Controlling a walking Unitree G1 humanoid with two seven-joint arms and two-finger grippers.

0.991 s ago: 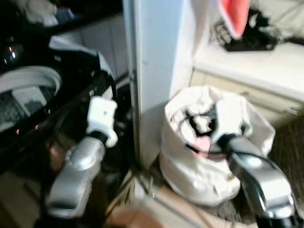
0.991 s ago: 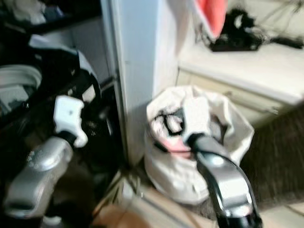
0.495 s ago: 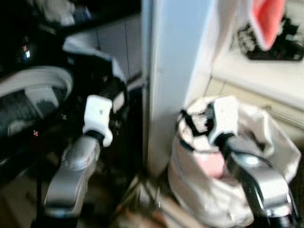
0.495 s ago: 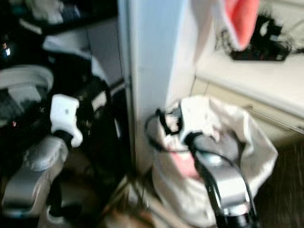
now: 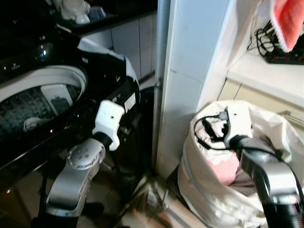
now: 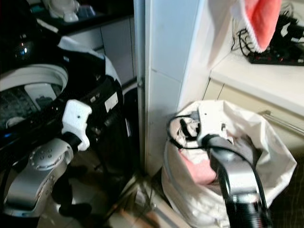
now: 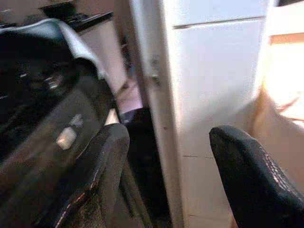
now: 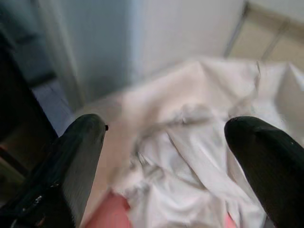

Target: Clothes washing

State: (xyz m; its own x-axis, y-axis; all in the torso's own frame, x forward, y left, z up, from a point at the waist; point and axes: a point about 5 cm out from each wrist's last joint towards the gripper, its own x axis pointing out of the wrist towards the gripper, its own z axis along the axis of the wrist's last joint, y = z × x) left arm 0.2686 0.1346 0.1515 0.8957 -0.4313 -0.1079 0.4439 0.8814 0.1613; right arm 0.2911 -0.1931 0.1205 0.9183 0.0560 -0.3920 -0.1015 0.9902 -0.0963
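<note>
Two silver robot arms reach forward, seen from the robot's head. The left arm (image 5: 76, 175) bends at the elbow and rises to a white wrist block (image 5: 110, 119), angled up and slightly right. The right arm (image 5: 270, 175) stretches forward, its white wrist block (image 5: 237, 121) tilted upward, a black cable looping beside it. The left claw (image 7: 166, 166) has its two black fingers (image 7: 102, 171) spread wide apart, holding nothing. The right claw (image 8: 166, 161) is likewise spread wide, its fingers (image 8: 80, 156) empty.
</note>
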